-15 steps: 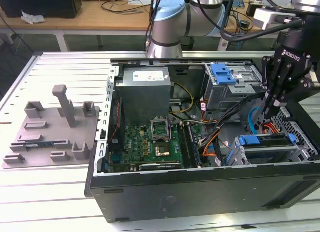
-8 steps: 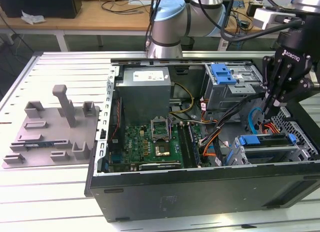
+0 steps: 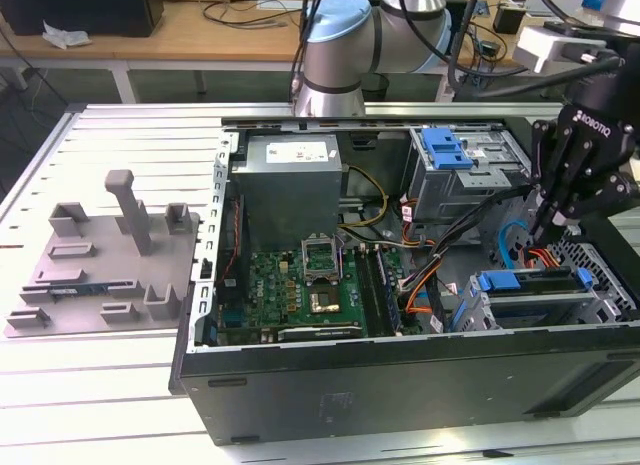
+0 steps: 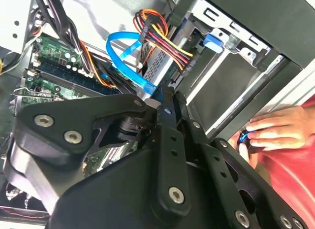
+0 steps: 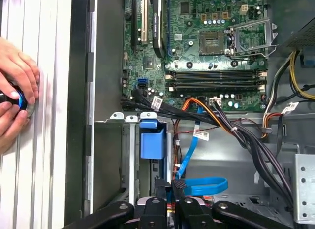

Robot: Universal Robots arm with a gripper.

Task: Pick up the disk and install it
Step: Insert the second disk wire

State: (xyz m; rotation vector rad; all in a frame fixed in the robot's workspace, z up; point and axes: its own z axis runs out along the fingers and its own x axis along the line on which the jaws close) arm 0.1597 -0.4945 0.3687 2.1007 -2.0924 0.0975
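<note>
**benchrat:** Where's the disk sitting right now?

**ur_tinkerer:** Looks like it's lying flat in the lower drive cage, at the front corner of the PC case on the exterior view's right. In the second wrist view a red, yellow and black wire bundle is running into its end, and a blue flat cable is looping just beside it.

**benchrat:** And the gripper?

**ur_tinkerer:** It's hanging right over that cage. The fingers are looking nearly closed in both wrist views, most likely with something thin clamped between them. Can't tell if the tips are actually touching the disk.

**benchrat:** Anything else going on?

**ur_tinkerer:** A person's hand is resting on the slatted table outside the case, wrapping around a small black knob with a blue ring.
</note>
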